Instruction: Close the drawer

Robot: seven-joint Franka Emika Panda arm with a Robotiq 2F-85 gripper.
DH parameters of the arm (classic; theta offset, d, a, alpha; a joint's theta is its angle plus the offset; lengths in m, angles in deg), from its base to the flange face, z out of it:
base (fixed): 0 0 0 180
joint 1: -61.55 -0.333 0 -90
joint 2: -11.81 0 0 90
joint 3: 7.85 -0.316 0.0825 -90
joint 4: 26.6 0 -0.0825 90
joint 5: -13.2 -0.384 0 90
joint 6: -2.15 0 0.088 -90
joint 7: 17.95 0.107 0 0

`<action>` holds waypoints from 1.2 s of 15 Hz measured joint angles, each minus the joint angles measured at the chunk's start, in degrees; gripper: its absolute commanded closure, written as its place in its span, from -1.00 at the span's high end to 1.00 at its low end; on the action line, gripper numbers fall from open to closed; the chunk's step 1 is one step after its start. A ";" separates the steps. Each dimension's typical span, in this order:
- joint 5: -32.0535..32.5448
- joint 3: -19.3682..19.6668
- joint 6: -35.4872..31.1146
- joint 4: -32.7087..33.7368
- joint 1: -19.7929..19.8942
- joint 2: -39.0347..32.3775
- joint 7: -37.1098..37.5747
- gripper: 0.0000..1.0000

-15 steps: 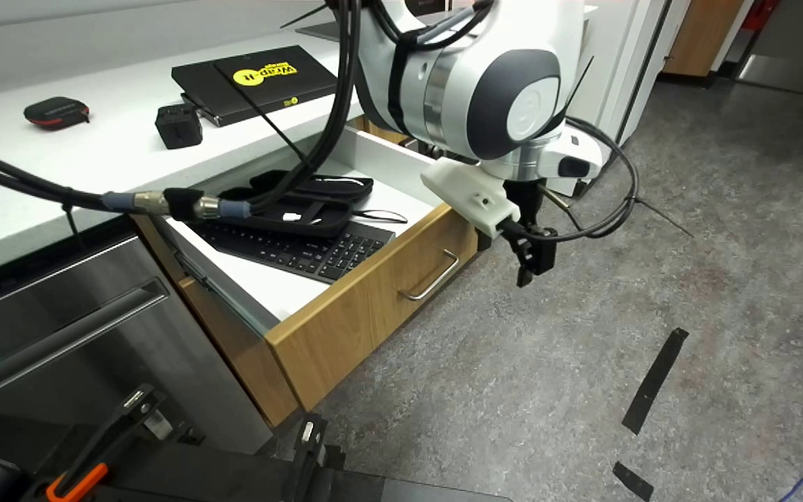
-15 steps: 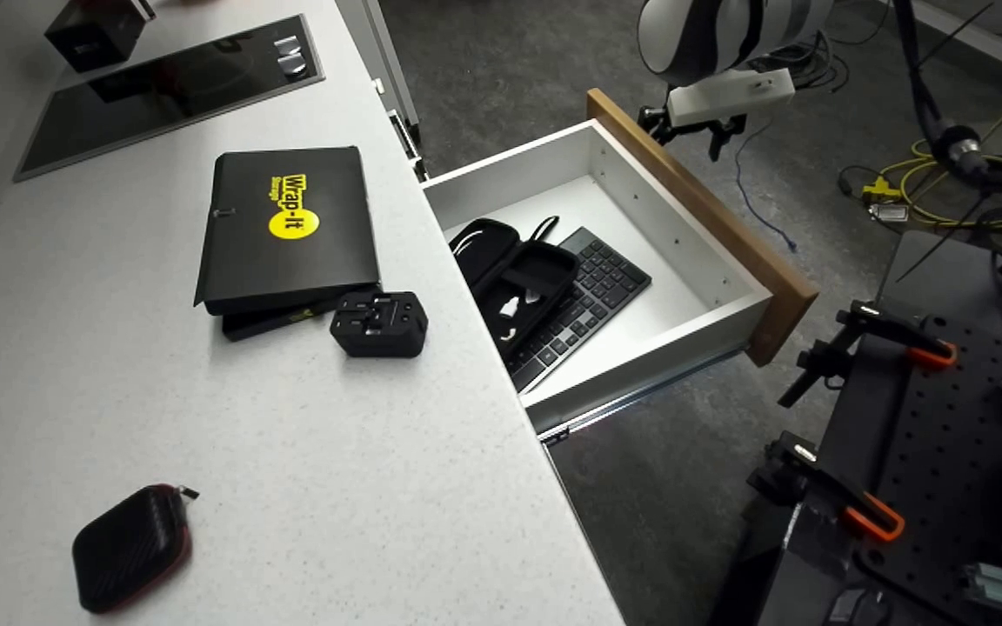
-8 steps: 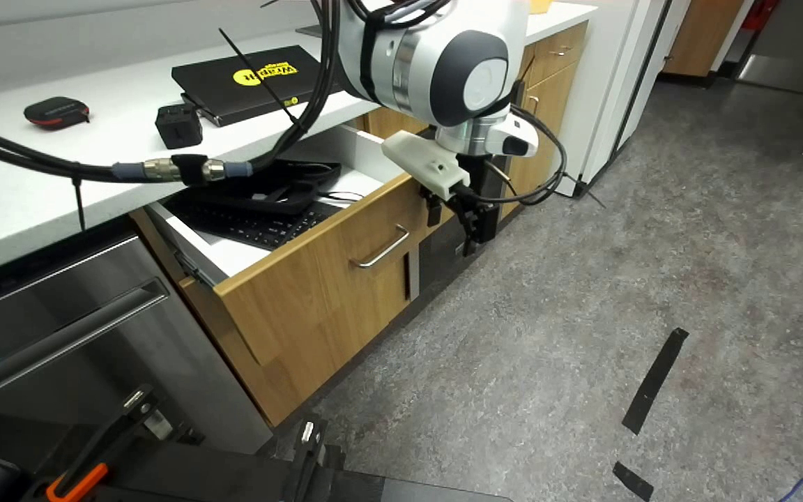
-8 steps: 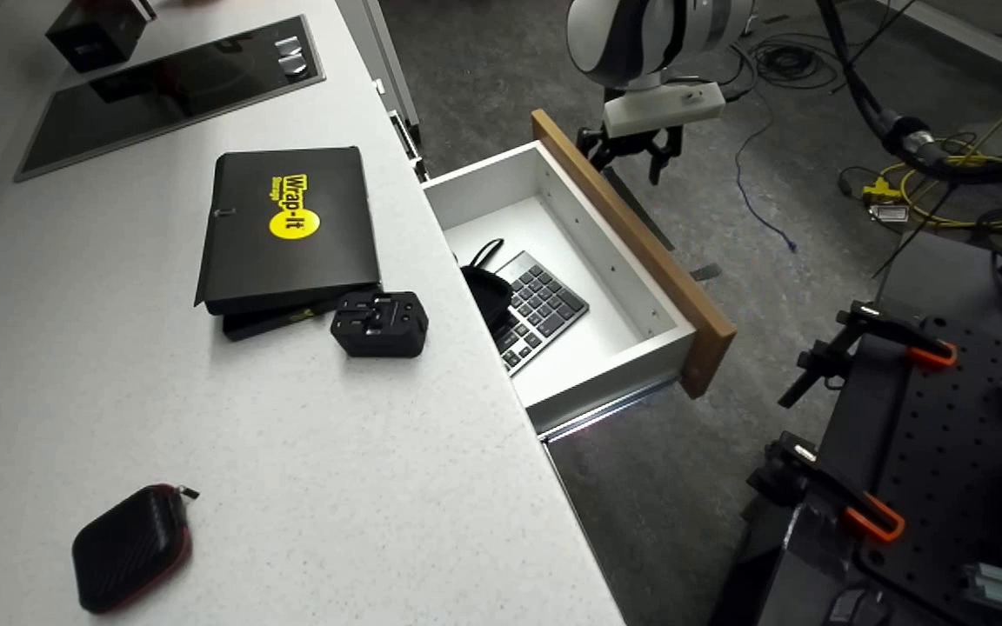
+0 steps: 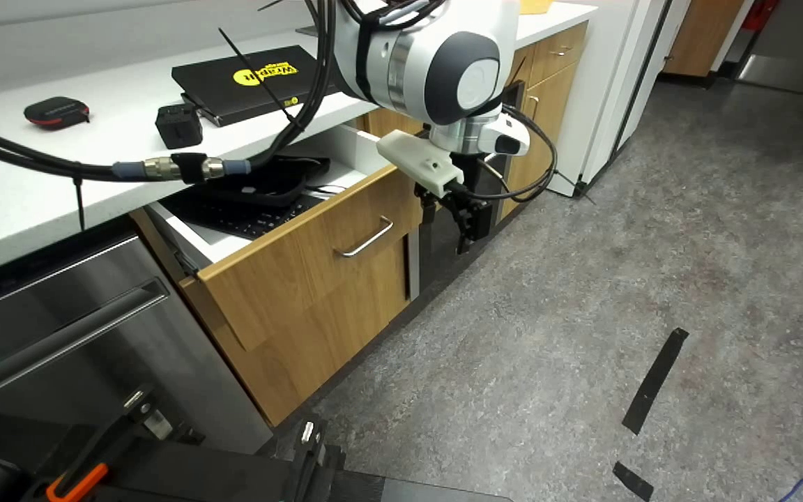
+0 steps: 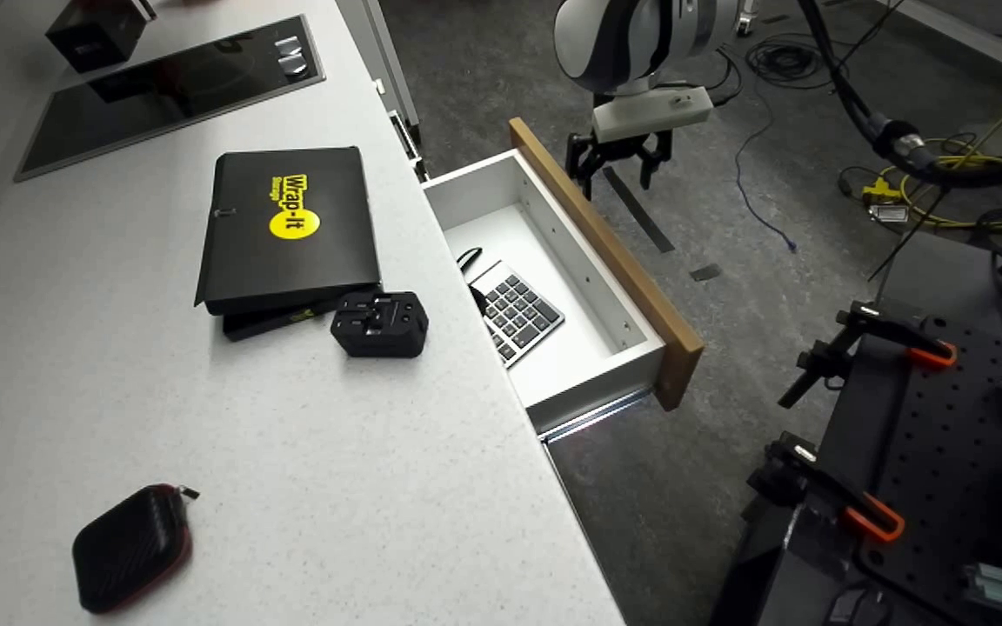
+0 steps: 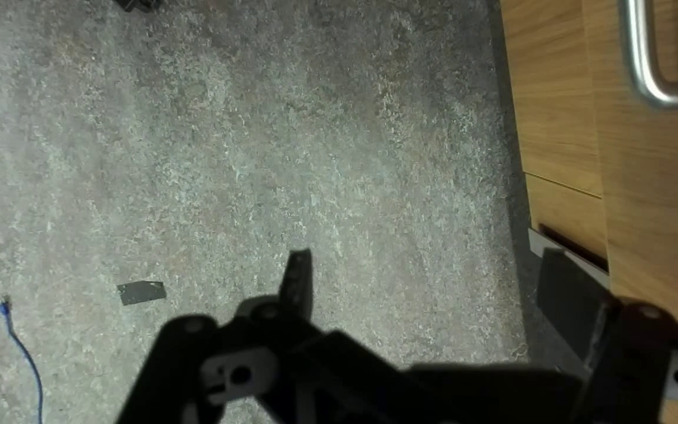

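Observation:
The drawer (image 5: pixel 290 279) has a light oak front and white inner walls; it stands partly open. Its front edge also shows in an exterior view (image 6: pixel 605 261). The silver bar handle (image 5: pixel 366 240) is on the front, and part of it shows in the wrist view (image 7: pixel 645 65). My gripper (image 5: pixel 445 230) points down outside the drawer front, near its end away from the steel appliance. It is open and empty, fingers wide apart in the wrist view (image 7: pixel 427 256). One finger is close against the drawer front; whether it touches is hard to tell.
A keyboard (image 6: pixel 523 313) and a black case (image 5: pixel 272 185) lie in the drawer. The counter (image 6: pixel 310 452) holds a black box (image 6: pixel 292 226), a black adapter (image 6: pixel 379 323) and a small case (image 6: pixel 131 548). A steel appliance (image 5: pixel 88 335) stands beside the drawer. Clamps sit on the black robot table (image 6: pixel 945 435).
The drawer has slid inward toward the counter, a lot at first and a little more in the last half second. The arm and open gripper have moved along with it.

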 measured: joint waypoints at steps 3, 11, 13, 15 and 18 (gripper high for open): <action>0.00 -0.13 0.44 0.01 0.06 -0.03 -0.19 1.00; -13.15 -10.14 5.27 2.86 4.33 -4.34 -10.73 1.00; -14.43 -12.48 6.27 4.89 4.13 -6.03 -11.60 1.00; -14.52 -14.32 7.21 8.15 3.49 -8.14 -11.62 1.00; -14.52 -16.04 9.16 13.59 1.87 -11.51 -11.62 1.00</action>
